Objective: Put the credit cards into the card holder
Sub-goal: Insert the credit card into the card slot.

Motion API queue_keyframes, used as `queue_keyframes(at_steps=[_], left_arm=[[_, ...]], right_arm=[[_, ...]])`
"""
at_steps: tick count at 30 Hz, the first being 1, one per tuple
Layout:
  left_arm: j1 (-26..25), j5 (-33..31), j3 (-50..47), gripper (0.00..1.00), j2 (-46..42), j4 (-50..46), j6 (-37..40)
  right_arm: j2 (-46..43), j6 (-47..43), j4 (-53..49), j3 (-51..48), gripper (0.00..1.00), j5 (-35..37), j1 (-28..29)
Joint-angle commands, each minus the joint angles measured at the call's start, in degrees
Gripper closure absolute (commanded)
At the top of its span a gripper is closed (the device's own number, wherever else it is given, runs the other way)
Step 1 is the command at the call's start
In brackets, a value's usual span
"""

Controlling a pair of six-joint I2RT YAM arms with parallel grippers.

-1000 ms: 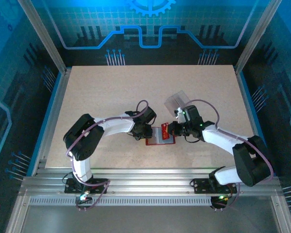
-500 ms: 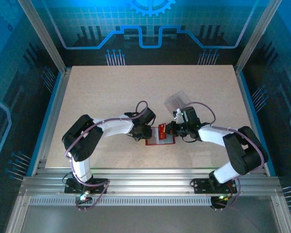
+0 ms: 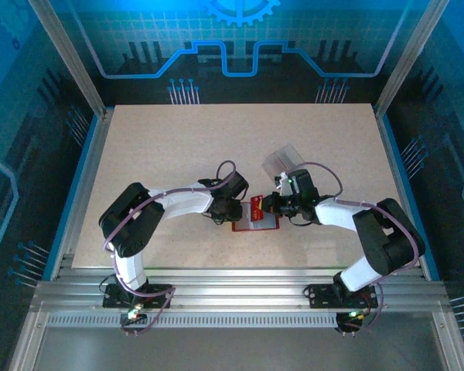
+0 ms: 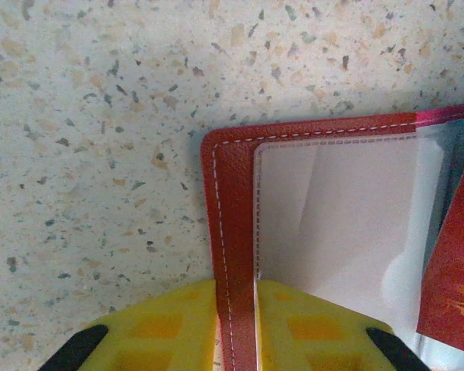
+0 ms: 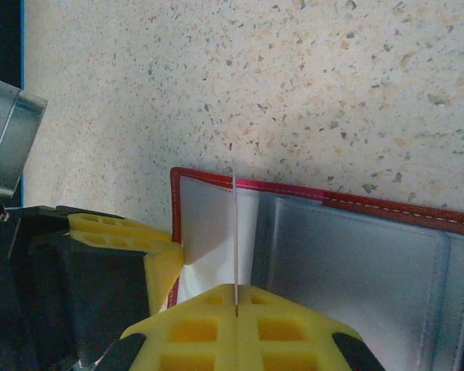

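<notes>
The card holder (image 3: 253,222) lies open on the table, dark red with greyish clear pockets (image 5: 356,263). My left gripper (image 3: 230,210) is shut on its left edge; in the left wrist view the yellow fingers (image 4: 162,325) clamp the stitched red border (image 4: 226,201). From the right, my right gripper (image 3: 271,205) is shut on a thin red credit card (image 5: 236,228). The card stands on edge, and its far end is over the holder's left pocket. The left gripper's yellow finger (image 5: 151,259) sits just beside it.
A clear box (image 3: 282,162) stands just behind the right gripper. The holder's right half is empty. The speckled tabletop (image 3: 178,147) stretches away behind and to the left, walled by aluminium posts (image 3: 69,58).
The right arm has folded in and its gripper has edged left over the holder with the card. The left jaws have closed tighter on the holder's edge.
</notes>
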Motion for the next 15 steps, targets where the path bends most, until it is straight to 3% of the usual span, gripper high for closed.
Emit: queue_keyframes(at_steps=[1, 15], left_arm=[[-1.1, 1.4, -1.3, 0.79, 1.1, -0.9, -0.4], [-1.2, 1.8, -1.0, 0.79, 1.4, -0.8, -0.6]], right_arm=[[1.1, 0.2, 1.0, -0.1, 0.99, -1.7, -0.8], [4.9, 2.8, 4.3, -0.2, 1.0, -6.0, -1.5]])
